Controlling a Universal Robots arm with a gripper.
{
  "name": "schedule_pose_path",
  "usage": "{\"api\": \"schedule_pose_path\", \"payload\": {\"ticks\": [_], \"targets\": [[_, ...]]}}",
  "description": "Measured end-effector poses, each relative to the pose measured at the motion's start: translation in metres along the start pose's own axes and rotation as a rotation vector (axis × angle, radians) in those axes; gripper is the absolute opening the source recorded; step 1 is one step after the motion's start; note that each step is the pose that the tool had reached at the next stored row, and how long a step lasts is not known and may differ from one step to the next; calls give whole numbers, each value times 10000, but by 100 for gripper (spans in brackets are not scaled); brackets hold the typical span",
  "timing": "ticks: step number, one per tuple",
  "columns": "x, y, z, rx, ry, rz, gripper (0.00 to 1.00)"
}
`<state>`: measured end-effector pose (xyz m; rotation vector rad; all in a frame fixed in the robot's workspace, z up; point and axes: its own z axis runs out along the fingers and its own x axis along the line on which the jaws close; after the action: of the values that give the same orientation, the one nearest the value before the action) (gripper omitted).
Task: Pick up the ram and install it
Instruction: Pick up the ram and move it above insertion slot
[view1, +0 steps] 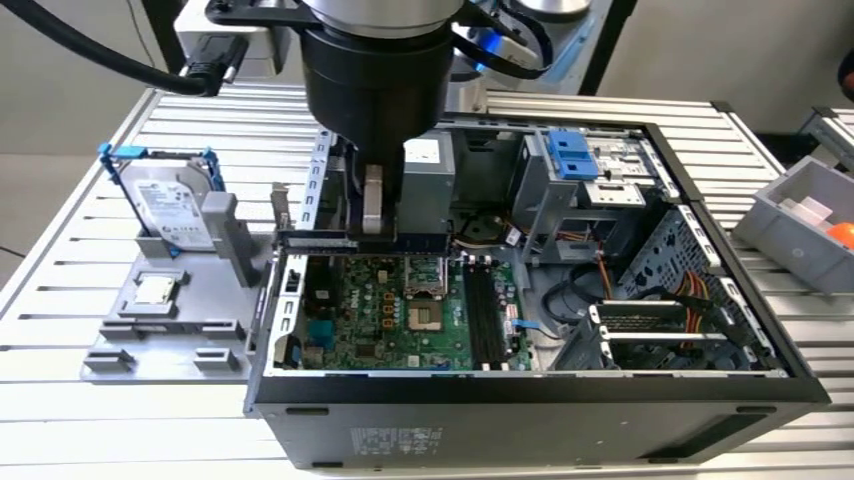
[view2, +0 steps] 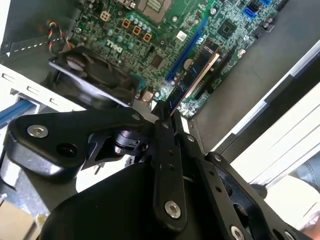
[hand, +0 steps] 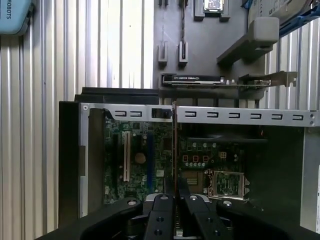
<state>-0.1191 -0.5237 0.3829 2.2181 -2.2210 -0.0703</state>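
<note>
Second wrist view, hand (view2: 164, 118) clamped on the ram (view2: 194, 77), above the green motherboard (view2: 227, 25), white lettering there

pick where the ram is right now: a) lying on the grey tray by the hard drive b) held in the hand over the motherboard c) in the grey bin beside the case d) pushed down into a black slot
b: in the second wrist view the hand is shut on the ram, which hangs over the motherboard, apart from the black slots.
</note>
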Motion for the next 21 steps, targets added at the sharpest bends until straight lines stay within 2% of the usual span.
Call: {"api": "schedule_pose_path", "payload": {"ticks": [10, 21], "targets": [[-19, -182, -4, 1, -1, 0, 0], [-90, -338, -5, 2, 5, 54, 0]]}}
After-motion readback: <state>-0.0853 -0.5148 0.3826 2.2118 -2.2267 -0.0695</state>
